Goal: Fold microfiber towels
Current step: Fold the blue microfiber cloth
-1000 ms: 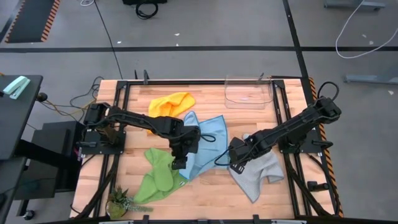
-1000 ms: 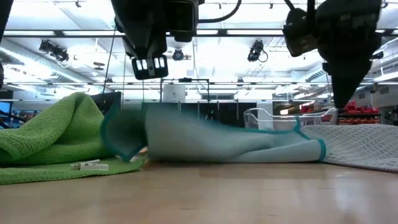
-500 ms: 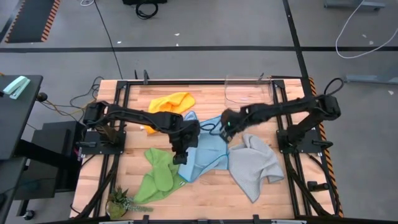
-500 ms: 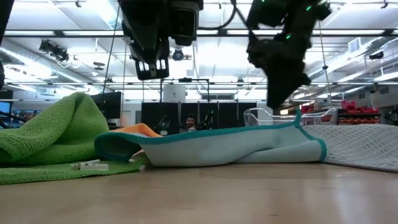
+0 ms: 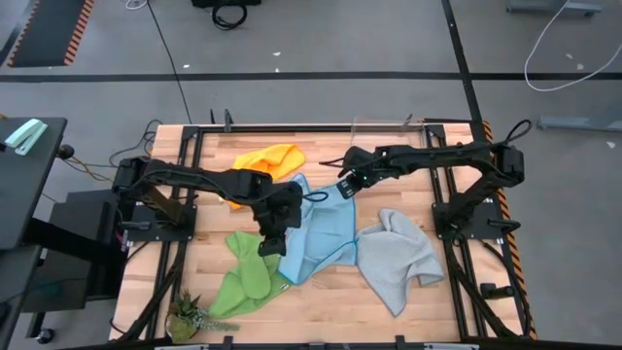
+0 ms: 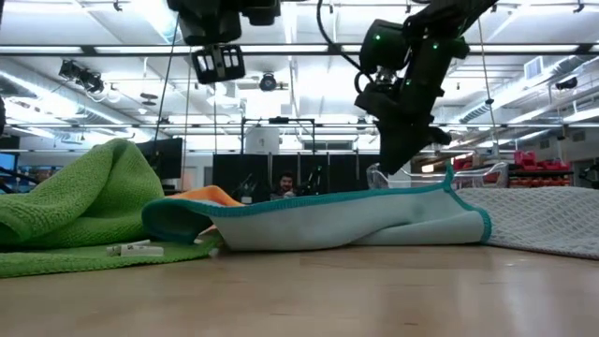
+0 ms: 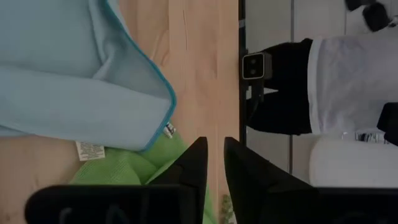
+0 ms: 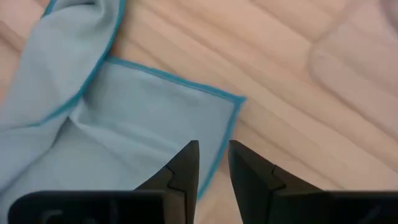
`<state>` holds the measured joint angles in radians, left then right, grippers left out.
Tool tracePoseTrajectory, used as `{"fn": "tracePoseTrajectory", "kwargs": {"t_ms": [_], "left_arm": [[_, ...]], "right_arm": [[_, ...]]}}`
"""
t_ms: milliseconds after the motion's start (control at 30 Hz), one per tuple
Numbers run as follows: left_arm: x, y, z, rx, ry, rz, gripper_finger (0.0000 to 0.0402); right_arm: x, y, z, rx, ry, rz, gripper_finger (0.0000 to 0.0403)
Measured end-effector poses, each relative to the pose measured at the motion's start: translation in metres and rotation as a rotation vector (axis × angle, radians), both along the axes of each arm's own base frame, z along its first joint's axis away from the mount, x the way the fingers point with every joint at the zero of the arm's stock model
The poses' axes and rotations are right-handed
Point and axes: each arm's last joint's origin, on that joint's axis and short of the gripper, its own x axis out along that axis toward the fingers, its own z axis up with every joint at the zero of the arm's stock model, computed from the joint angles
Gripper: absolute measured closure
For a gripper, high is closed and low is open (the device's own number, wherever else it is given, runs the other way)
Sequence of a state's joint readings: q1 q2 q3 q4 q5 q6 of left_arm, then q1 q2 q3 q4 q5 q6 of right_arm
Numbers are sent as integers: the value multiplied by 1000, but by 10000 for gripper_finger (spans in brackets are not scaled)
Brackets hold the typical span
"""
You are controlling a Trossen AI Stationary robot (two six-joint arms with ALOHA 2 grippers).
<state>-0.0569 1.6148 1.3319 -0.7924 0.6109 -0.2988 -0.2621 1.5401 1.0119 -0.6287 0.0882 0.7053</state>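
Overhead view straight down, low view level at tabletop, wrist views close above, all sharing the light blue towel.

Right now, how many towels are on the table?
4: yellow-orange towel at the far side, light blue towel in the middle, green towel near the left front, grey towel on the right.

Blue towel overlapping green towel

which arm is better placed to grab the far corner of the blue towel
Right. The right gripper hovers directly over the light blue towel at its far corner, while the left gripper hangs over the towel's near-left edge beside the green towel.
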Motion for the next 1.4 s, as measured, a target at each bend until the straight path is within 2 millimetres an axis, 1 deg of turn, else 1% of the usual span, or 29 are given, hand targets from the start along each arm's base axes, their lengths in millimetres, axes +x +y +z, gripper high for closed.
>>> {"fn": "tracePoseTrajectory", "kwargs": {"t_ms": [167, 333, 600, 933, 1100, 1267, 1400], "left_arm": [[-4, 6, 12, -2, -59, 27, 333], [-7, 7, 18, -8, -64, 44, 331], [-9, -1, 19, -12, -57, 23, 339], [-11, -13, 19, -13, -56, -14, 326], [-11, -15, 19, -14, -56, -18, 331], [-11, -15, 19, -14, -63, -19, 335], [-10, -15, 20, -16, -79, -18, 331]], "right_arm": [[6, -1, -14, 27, 28, -20, 309], [11, -6, -27, 42, 56, -45, 308], [12, -19, -43, 89, 90, -86, 309], [19, -21, -64, 152, 105, -81, 309], [21, -21, -67, 164, 99, -76, 309], [21, -24, -68, 171, 96, -81, 324], [22, -23, -68, 163, 98, -69, 357]]}}
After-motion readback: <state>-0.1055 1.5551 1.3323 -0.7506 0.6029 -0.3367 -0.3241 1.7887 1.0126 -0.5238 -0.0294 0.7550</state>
